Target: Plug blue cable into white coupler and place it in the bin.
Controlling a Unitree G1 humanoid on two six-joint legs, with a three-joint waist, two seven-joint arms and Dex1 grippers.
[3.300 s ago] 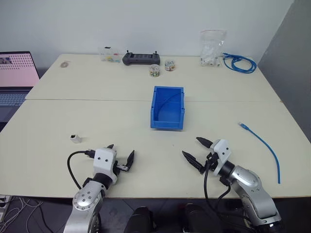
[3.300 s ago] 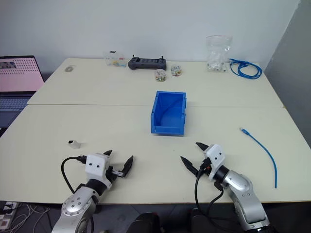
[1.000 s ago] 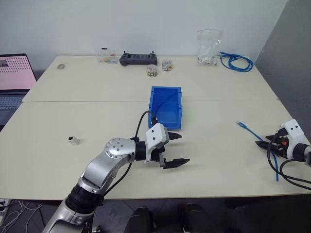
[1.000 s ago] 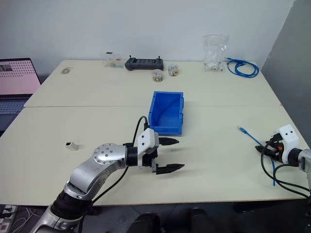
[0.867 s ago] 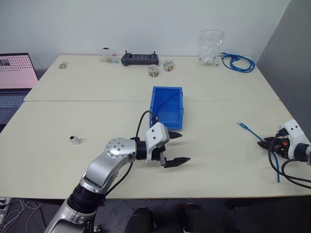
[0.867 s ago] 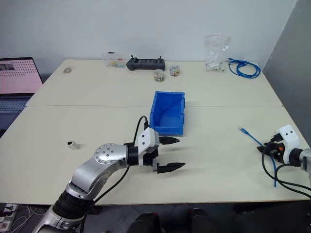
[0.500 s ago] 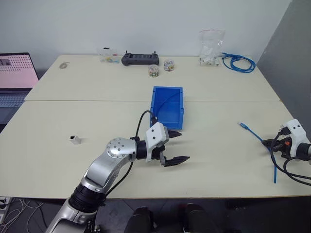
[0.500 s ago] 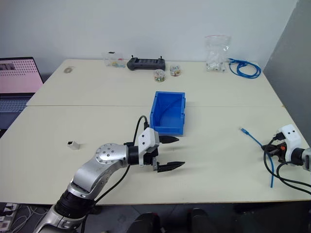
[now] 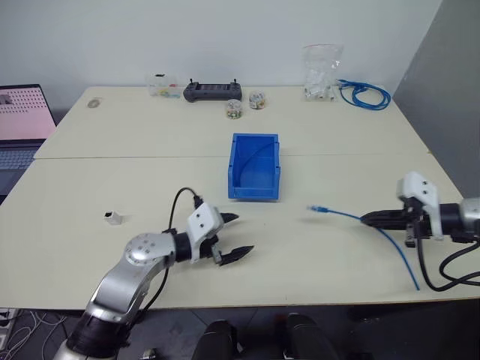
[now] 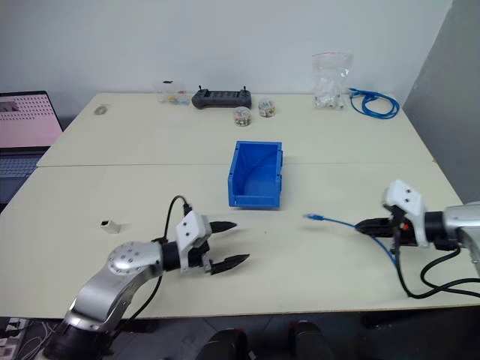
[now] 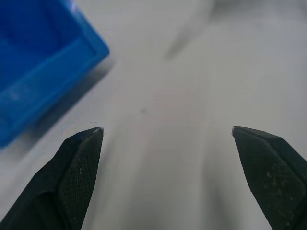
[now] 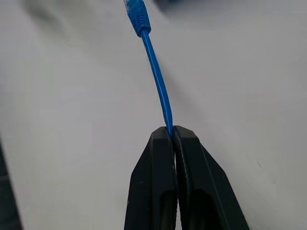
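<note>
At the table's near edge, the left gripper (image 9: 234, 234) hovers with its fingers spread wide, holding nothing. To the right, the right gripper (image 9: 366, 219) is clamped on the blue cable (image 9: 341, 215) — its plug end juts out toward the table's middle, and the rest trails back past the arm. The white coupler (image 9: 113, 217) sits alone at the near left. Farther back, at centre, stands the empty blue bin (image 9: 254, 166), apart from both grippers.

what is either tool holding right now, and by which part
The right tool is shut on the cable, pinching the cord a little behind its plug. The left tool is open and holds nothing.
</note>
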